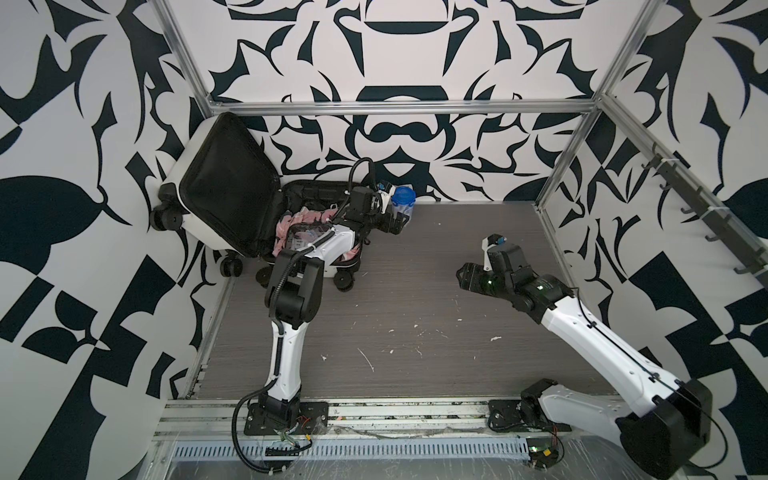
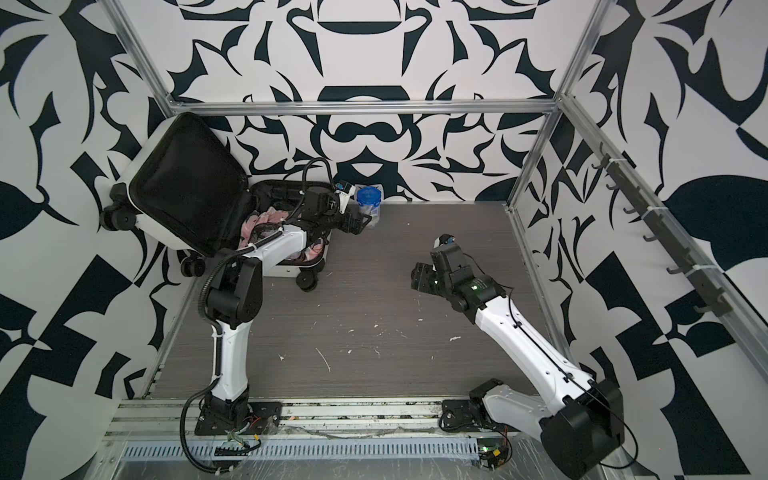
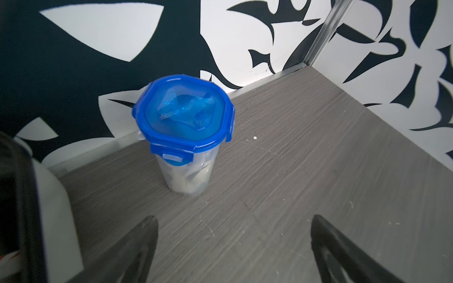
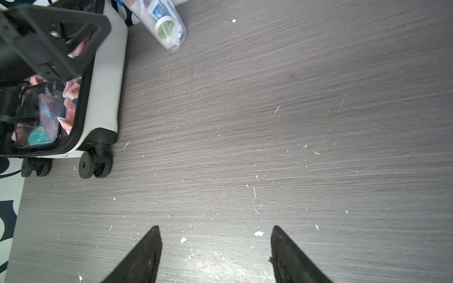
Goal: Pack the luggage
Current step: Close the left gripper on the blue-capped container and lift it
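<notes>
The luggage (image 1: 228, 187) lies open in the back-left corner of the table (image 1: 415, 311). Its black-lined lid is raised toward the left wall and its lower half lies flat, wheels at the near end. Inside we see a pink cloth (image 1: 307, 218) and a clear pouch (image 4: 36, 115). We judge the luggage to be a stiff, smooth hard shell, light for its bulk, and likely to roll or slide under a sideways push. We would not squeeze the shell. The lid's rim is the place to take hold for closing, and we would bring it down slowly so nothing catches at the zip.

Our left gripper (image 3: 234, 218) stands wide open and empty. The jar (image 3: 186, 171) is upright just ahead of it, beside the luggage and near the back wall. We take the jar for light, rigid, slick plastic, with a blue cap (image 3: 183, 117) clipped on and tubes inside. We would take it across the body below the cap, not by the clips.

Our right gripper (image 4: 215, 227) is also parted and holds nothing, above bare table well apart from the luggage
</notes>
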Robot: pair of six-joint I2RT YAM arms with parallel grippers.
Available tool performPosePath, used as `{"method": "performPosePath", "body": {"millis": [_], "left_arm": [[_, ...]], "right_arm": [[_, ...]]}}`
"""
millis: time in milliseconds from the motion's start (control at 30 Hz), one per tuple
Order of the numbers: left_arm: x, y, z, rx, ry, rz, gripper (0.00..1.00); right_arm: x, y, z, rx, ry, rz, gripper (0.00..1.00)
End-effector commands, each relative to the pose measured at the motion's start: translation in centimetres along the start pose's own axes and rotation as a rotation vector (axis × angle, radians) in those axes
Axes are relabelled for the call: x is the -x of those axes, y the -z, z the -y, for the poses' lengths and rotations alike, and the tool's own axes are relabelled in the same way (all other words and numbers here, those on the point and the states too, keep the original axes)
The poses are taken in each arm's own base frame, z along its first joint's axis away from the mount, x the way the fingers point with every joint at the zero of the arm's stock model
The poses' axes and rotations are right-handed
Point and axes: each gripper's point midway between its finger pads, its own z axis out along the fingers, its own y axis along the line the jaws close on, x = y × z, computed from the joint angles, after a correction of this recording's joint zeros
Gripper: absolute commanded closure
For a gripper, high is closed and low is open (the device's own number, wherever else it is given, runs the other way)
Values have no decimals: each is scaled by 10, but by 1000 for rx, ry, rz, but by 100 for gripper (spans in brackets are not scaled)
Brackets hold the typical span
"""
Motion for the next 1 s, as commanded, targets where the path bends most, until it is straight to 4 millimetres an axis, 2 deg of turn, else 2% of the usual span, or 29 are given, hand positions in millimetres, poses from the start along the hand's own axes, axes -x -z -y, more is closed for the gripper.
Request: {"method": "performPosePath", "body": {"millis": [0,333,633,967], "left_arm": [[-1,-16,-6,8,-48,49,1],[-5,-43,-17,0,-50,129,1],[3,-58,-30,39,-55,216,1],[13,-73,-34,30,-91,268,1]], "right_arm": [[5,12,0,12,-34,38,28],[1,4,0,14,-50,19,28],[-1,3,0,15,-63,20,28],[0,0,-1,9,-53,11,28]]}}
